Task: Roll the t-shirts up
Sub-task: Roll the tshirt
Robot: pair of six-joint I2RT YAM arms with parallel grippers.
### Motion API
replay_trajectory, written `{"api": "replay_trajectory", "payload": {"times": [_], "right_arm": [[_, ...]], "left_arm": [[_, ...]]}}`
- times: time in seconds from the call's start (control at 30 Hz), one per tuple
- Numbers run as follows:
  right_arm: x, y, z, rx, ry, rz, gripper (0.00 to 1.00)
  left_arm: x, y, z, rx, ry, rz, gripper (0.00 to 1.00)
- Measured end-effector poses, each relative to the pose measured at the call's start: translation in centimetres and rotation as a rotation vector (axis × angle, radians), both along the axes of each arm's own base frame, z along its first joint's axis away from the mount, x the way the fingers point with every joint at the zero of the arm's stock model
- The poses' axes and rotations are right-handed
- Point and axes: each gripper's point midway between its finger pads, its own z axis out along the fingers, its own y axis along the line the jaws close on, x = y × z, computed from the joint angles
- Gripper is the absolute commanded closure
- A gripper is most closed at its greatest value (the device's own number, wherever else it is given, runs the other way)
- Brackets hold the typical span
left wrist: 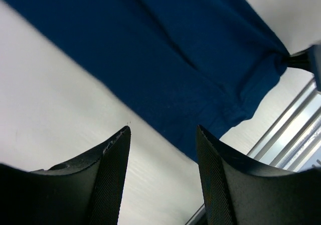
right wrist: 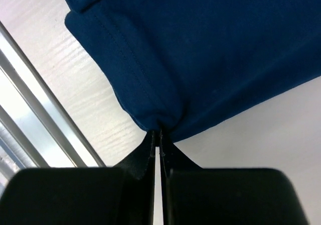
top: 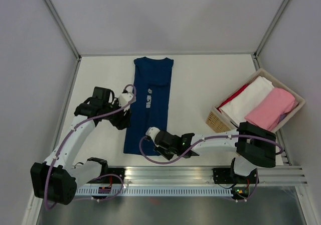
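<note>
Two pincers flank the navy shirt [top: 153, 97], folded into a long strip on the tabletop [top: 200, 82]. Just left of the shirt the left pincer [left wrist: 163, 130] hangs, fingers apart. The right pincer [right wrist: 160, 132] is clamped on the shirt's edge near its hem. Well right of the shirt is a basket [top: 215, 118] holding white, pink and red cloth.

Chest print [top: 149, 100] on navy t-shirt [top: 154, 77] illegible

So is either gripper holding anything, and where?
The right gripper pinches the shirt by its side edge near the hem; the left gripper is open, empty.
</note>
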Motion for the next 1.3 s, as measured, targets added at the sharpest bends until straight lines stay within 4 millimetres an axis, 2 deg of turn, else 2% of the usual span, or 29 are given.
{"api": "replay_trajectory", "payload": {"times": [0.1,0.13,0.23,0.33,0.37,0.47,0.57,0.63,0.7,0.8,0.97,1.07,1.23,1.27,1.3], "right_arm": [[-0.5,-0.9,0.1,0.009,0.03,-0.039,0.74],[-0.6,-1.2,0.2,0.007,0.036,-0.043,0.63],[-1.2,-2.4,0.7,0.004,0.053,-0.058,0.51],[-1.5,-3.1,2.2,0.037,0.045,-0.057,0.48],[-1.4,-3.2,3.3,0.076,0.031,-0.057,0.47],[-1.3,-2.9,5.4,0.15,0.002,-0.047,0.46],[-1.1,-2.8,7.3,0.229,-0.046,-0.016,0.45],[-1.0,-2.8,7.9,0.252,-0.076,0.021,0.43],[-1.0,-2.8,7.8,0.25,-0.097,0.063,0.43],[-1.1,-3.0,6.8,0.219,-0.125,0.138,0.45],[-1.7,-2.6,4.1,0.129,-0.126,0.289,0.49],[-2.0,-2.2,2.1,0.055,-0.102,0.364,0.52],[-1.9,-1.8,0.6,0.006,-0.101,0.42,0.56],[-1.8,-1.8,0.6,0.004,-0.105,0.423,0.58],[-1.7,-1.7,0.6,0.005,-0.11,0.425,0.64]], "left_arm": [[-0.5,-2.3,0.7,0.011,-0.028,-0.13,0.4],[-0.6,-2.5,0.9,0.017,-0.032,-0.156,0.4],[-1.7,-2.1,0.5,0.07,-0.038,-0.267,0.39],[-3.4,-0.9,-0.5,0.143,-0.038,-0.39,0.35],[-4.4,-0.2,-1.2,0.182,-0.053,-0.459,0.34],[-6.1,-0.5,-2.3,0.214,-0.138,-0.597,0.33],[-9.4,-1.3,-5.0,0.235,-0.201,-0.792,0.32],[-11.1,-1.6,-6.8,0.245,-0.206,-0.893,0.32],[-12.0,-1.8,-8.5,0.268,-0.205,-0.964,0.32],[-11.1,-1.5,-10.4,0.326,-0.225,-0.985,0.32],[-10.0,-1.9,-11.5,0.348,-0.277,-1.002,0.34],[-9.4,-2.3,-11.4,0.343,-0.335,-1.006,0.42],[-8.9,-2.5,-11.6,0.35,-0.376,-1.008,0.57],[-8.8,-2.5,-11.6,0.351,-0.377,-1.007,0.61],[-8.8,-2.5,-11.7,0.352,-0.377,-1.007,0.69]]}}
